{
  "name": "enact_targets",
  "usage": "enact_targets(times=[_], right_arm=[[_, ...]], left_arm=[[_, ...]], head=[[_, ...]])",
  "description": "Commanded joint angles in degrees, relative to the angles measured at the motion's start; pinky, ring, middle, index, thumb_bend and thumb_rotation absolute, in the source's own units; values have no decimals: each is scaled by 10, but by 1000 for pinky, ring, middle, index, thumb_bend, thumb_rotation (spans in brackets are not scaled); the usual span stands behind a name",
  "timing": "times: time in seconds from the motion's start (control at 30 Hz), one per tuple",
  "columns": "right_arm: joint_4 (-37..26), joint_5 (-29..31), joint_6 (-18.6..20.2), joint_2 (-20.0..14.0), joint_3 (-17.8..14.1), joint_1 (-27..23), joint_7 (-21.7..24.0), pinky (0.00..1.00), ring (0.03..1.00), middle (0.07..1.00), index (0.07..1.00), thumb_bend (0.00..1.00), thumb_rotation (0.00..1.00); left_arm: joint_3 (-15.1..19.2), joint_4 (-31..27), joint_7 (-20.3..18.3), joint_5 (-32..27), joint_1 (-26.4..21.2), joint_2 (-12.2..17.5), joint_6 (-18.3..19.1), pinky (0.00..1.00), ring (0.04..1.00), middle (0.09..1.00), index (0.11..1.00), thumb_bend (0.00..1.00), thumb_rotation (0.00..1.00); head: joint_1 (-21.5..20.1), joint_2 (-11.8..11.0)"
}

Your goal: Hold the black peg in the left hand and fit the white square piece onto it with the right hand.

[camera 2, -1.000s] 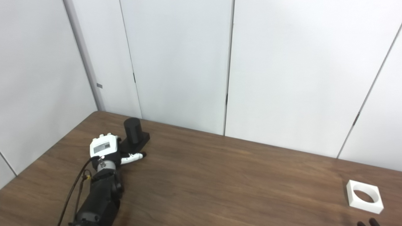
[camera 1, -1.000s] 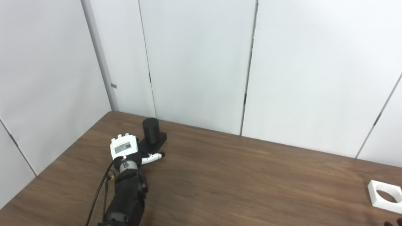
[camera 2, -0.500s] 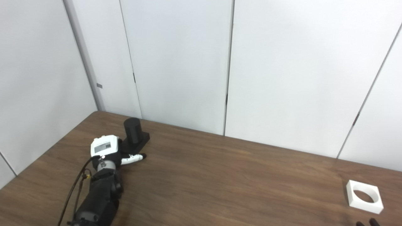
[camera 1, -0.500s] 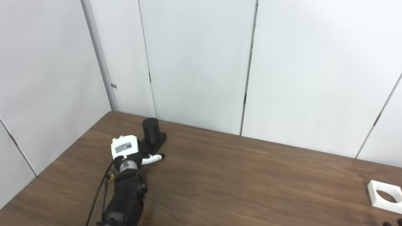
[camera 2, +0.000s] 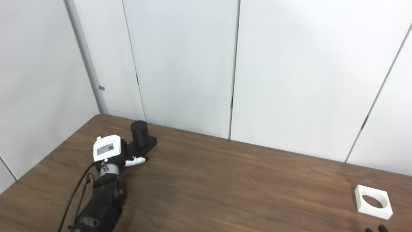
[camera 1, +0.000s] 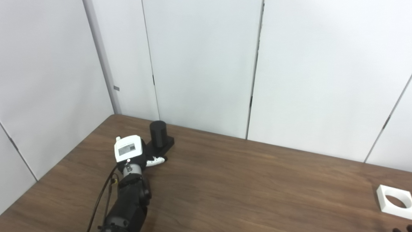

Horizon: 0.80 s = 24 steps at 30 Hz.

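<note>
The black peg [camera 1: 158,132], a short cylinder on a flat black base, stands at the far left of the wooden table [camera 1: 244,180]. My left hand [camera 1: 128,152] is on the near side of the base. Its fingers curl out of sight behind the white back of the hand, and the thumb lies along the base's front edge. The white square piece [camera 2: 373,202], which has a round hole, lies flat at the far right of the table. Just below it, only the dark fingertips of my right hand [camera 2: 377,229] show at the bottom edge, apart from the piece.
White wall panels [camera 1: 206,64] close off the table's back and left sides, close behind the peg. A black cable [camera 1: 101,199] runs along my left forearm. Bare wood spans the stretch between the peg and the white piece.
My left hand's fingers have curled in over the peg's base and its back has tipped up. The peg has shifted a little to the right and away. The white piece has not moved.
</note>
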Motion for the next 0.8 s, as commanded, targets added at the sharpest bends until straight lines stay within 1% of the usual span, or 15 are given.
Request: enact_targets(times=[0.0, 0.1, 0.13, 0.17, 0.27, 0.37, 0.43, 0.57, 0.63, 0.67, 0.73, 0.77], right_arm=[[-2, 3, 9, 2, 4, 12, 1, 1000, 983, 928, 987, 610, 1000], [-3, 4, 8, 4, 4, 13, 0, 1000, 985, 929, 986, 607, 1000], [-3, 3, 8, 4, 4, 12, -1, 1000, 982, 925, 986, 593, 1000], [-4, 2, 8, 4, 3, 12, -1, 1000, 980, 922, 985, 589, 1000], [-9, -1, 12, 6, 4, 13, -4, 1000, 979, 920, 985, 586, 1000], [-12, -1, 14, 5, 5, 13, -4, 1000, 986, 920, 990, 584, 1000], [-13, -11, 10, 4, 7, 14, -6, 1000, 980, 915, 991, 588, 1000], [-15, -21, 3, 4, 11, 15, -8, 1000, 969, 913, 997, 626, 1000], [-18, -23, 5, 6, 12, 15, -10, 1000, 974, 924, 1000, 615, 1000], [-20, -23, 6, 6, 14, 16, -10, 1000, 975, 926, 1000, 609, 1000], [-27, -28, 10, 5, 18, 18, -11, 1000, 994, 937, 1000, 550, 1000], [-29, -28, 12, 5, 19, 19, -11, 1000, 997, 939, 1000, 539, 1000]], left_arm=[[-8, -6, 34, -15, -15, 20, -3, 1000, 869, 768, 492, 518, 88], [-17, -7, 56, -39, -11, 24, -7, 991, 857, 753, 484, 513, 62], [-20, -6, 61, -47, -11, 26, -9, 985, 853, 750, 484, 514, 59], [-23, -6, 65, -54, -11, 28, -9, 982, 851, 749, 484, 515, 58], [-33, -10, 65, -71, -9, 33, -6, 972, 853, 752, 485, 514, 58], [-36, -27, 67, -98, 1, 35, -18, 943, 859, 755, 485, 514, 56], [-38, -36, 71, -111, 6, 37, -25, 917, 854, 752, 485, 514, 55], [-33, -78, 53, -161, 26, 33, -55, 896, 852, 759, 487, 512, 52], [-37, -99, 42, -178, 37, 32, -63, 869, 855, 771, 488, 510, 52], [-41, -117, 33, -190, 46, 31, -73, 860, 855, 774, 488, 509, 53], [-49, -145, 19, -206, 62, 30, -87, 749, 795, 758, 487, 508, 53], [-55, -161, 15, -212, 73, 28, -99, 729, 785, 755, 487, 508, 53]], head=[[1, 1], [1, 1], [-1, 5], [-1, 5], [-3, 7], [-7, 9], [-9, 10], [-24, 17], [-29, 19], [-35, 22], [-41, 26], [-46, 29]])
